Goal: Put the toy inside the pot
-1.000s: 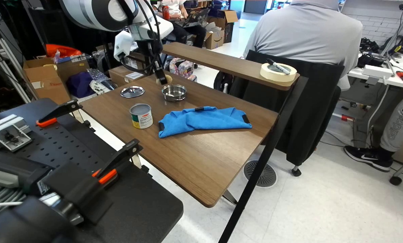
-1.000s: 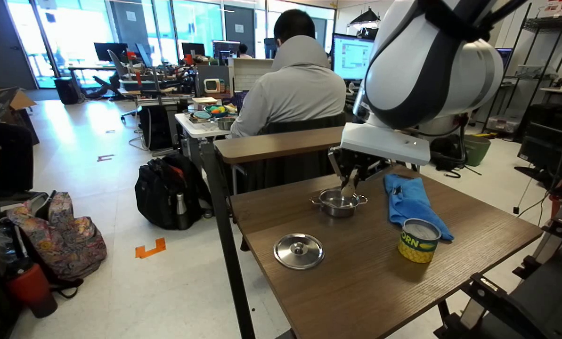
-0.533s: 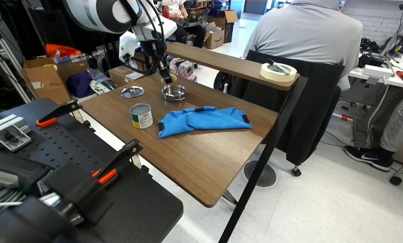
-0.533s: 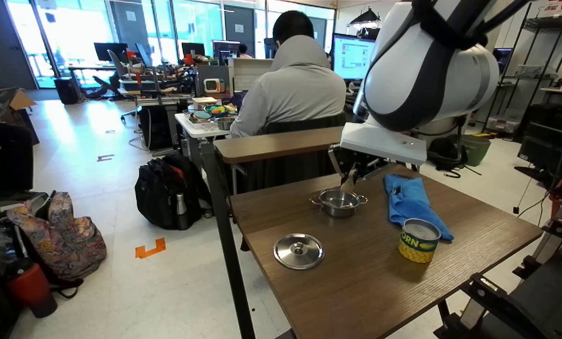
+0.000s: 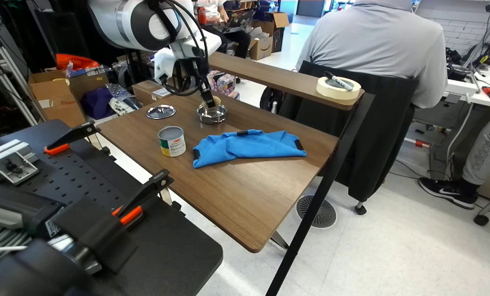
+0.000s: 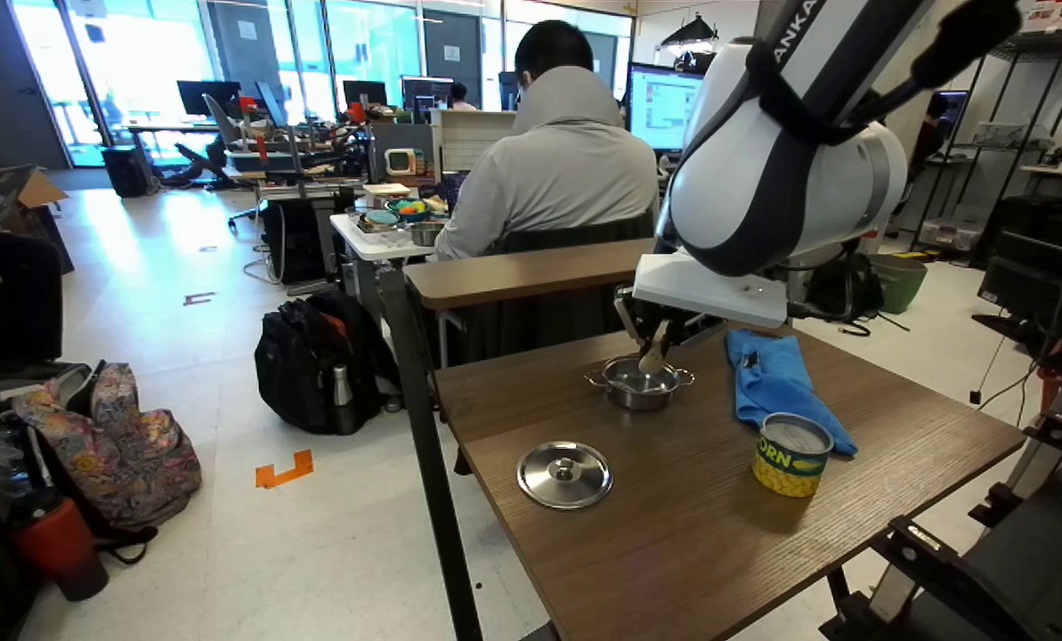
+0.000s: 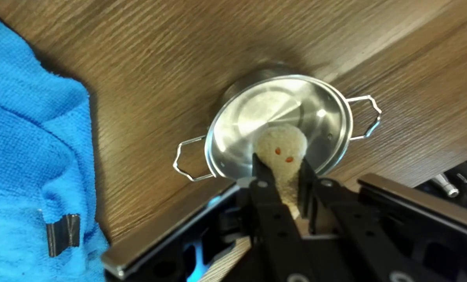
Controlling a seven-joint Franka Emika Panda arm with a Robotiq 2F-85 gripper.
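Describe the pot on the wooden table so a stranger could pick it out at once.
Start at the brown wooden table. On it, below the end effector holding a pale toy, sits a small, shallow, round silvery pot. What sets it apart from the flat, knobbed lid and the taller, yellow-labelled tin is its pair of wire handles.

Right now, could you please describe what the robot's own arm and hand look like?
The arm is white and rounded, with dark curved panels, a black strap and lettering, of which ANKA shows in an exterior view. Black cables loop along its wrist. The hand is mostly black, with slim linked fingers, round screws and shiny side bars.
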